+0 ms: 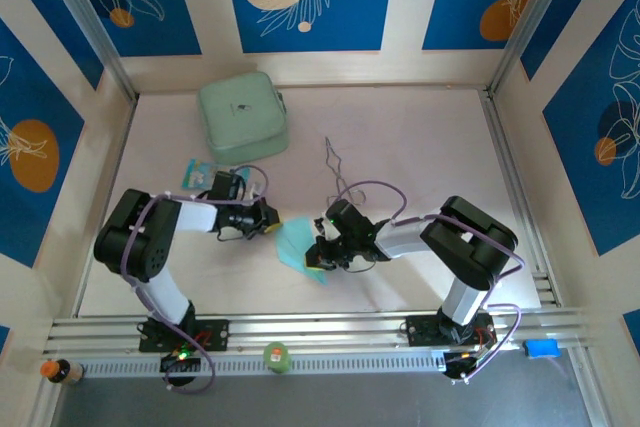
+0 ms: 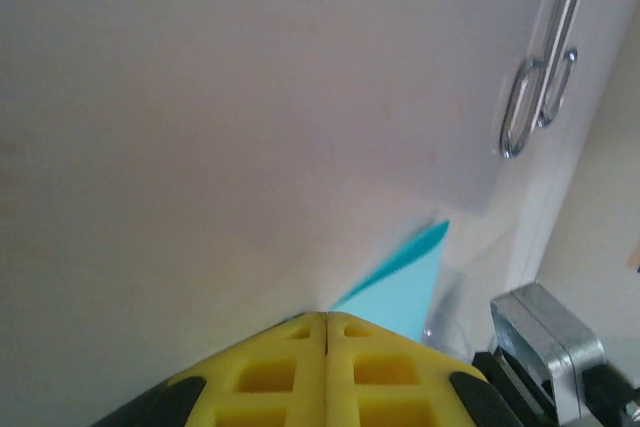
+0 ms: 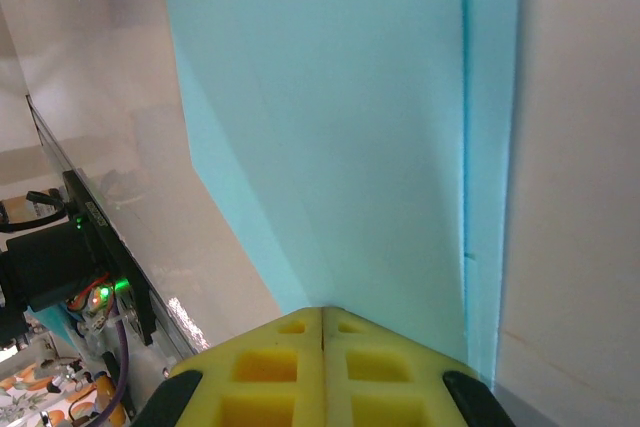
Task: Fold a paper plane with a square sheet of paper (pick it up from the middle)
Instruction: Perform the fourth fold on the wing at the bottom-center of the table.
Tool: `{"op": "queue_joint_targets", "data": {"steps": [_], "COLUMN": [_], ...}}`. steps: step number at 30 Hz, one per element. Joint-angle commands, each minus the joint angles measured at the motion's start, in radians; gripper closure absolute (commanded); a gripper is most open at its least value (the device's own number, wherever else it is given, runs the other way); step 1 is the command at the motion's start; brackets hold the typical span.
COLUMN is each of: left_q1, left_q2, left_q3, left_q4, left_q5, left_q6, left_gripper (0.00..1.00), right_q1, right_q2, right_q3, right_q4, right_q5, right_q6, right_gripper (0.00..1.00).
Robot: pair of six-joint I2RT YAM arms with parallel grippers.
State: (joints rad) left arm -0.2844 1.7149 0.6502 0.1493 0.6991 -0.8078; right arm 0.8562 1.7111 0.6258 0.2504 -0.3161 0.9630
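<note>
The cyan sheet of paper (image 1: 296, 243) lies folded over itself on the table between my two arms. My left gripper (image 1: 271, 220) is shut, with its yellow fingertips at the paper's upper left corner. In the left wrist view a pointed flap of the paper (image 2: 405, 287) rises to the right of the closed left gripper (image 2: 326, 318). My right gripper (image 1: 318, 254) is shut too, its tips set against the paper's right side. From the right gripper (image 3: 322, 313) the layered paper (image 3: 340, 127) spreads away, with a straight fold edge along its right. Nothing shows between either pair of jaws.
A mint-green case (image 1: 243, 117) stands at the back left, with a small blue-and-white packet (image 1: 203, 169) in front of it. Metal tongs (image 1: 336, 159) lie behind the paper, and show again as tongs (image 2: 545, 77) in the left wrist view. Rails run along the table's near and right edges.
</note>
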Motion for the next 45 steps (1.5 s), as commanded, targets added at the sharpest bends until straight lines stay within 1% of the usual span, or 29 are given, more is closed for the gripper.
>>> {"op": "queue_joint_targets", "data": {"steps": [1, 3, 6, 10, 12, 15, 17, 20, 22, 24, 30, 34, 36, 38, 41, 45], "left_q1": [0.027, 0.027, 0.027, 0.009, -0.018, -0.084, -0.142, -0.233, -0.275, -0.297, -0.306, -0.306, -0.306, -0.306, -0.305, -0.305], "left_q2": [-0.009, -0.037, -0.089, -0.207, -0.264, -0.316, -0.327, -0.297, -0.253, -0.208, -0.103, -0.068, -0.052, -0.043, -0.043, -0.046], "left_q3": [0.047, 0.072, 0.097, 0.064, 0.04, 0.009, -0.019, -0.026, -0.015, -0.008, -0.009, -0.027, -0.041, -0.062, -0.083, -0.086], "left_q4": [-0.105, -0.147, -0.227, -0.242, -0.238, -0.215, -0.153, -0.087, -0.073, -0.048, -0.004, -0.036, -0.034, -0.02, -0.015, -0.027], "left_q5": [-0.073, -0.099, -0.145, -0.154, -0.158, -0.149, -0.137, -0.146, -0.154, -0.15, -0.141, -0.179, -0.185, -0.183, -0.189, -0.198], "left_q6": [0.048, 0.053, 0.071, 0.046, 0.026, -0.007, -0.06, -0.094, -0.096, -0.101, -0.104, -0.084, -0.082, -0.088, -0.087, -0.077], "left_gripper": [0.96, 0.94, 0.94, 0.93, 0.92, 0.92, 0.92, 0.92, 0.93, 0.93, 0.95, 0.96, 0.98, 0.99, 1.0, 1.0], "right_q1": [0.005, 0.006, 0.006, 0.006, 0.006, 0.007, 0.007, 0.009, 0.01, 0.01, 0.015, 0.016, 0.018, 0.024, 0.04, 0.042], "right_q2": [0.021, 0.016, 0.012, 0.01, 0.011, 0.013, 0.01, 0.009, 0.008, 0.009, -0.003, -0.029, -0.044, -0.06, -0.104, -0.184], "right_q3": [-0.051, -0.05, -0.048, -0.041, -0.035, -0.023, -0.016, -0.009, -0.008, -0.007, -0.014, -0.021, -0.023, -0.008, -0.002, -0.033], "right_q4": [-0.171, -0.174, -0.179, -0.176, -0.171, -0.165, -0.165, -0.167, -0.167, -0.166, -0.159, -0.137, -0.111, -0.142, -0.187, -0.188], "right_q5": [0.026, 0.029, 0.03, 0.032, 0.031, 0.028, 0.023, 0.029, 0.034, 0.038, 0.046, 0.042, 0.025, 0.038, 0.091, 0.135], "right_q6": [0.015, 0.015, 0.013, 0.011, 0.011, 0.01, 0.007, 0.006, 0.003, 0.003, 0.006, 0.003, -0.007, -0.01, -0.02, -0.005], "right_gripper": [1.0, 1.0, 1.0, 1.0, 1.0, 1.0, 1.0, 1.0, 1.0, 1.0, 1.0, 1.0, 0.92, 0.87, 0.85, 0.82]}}
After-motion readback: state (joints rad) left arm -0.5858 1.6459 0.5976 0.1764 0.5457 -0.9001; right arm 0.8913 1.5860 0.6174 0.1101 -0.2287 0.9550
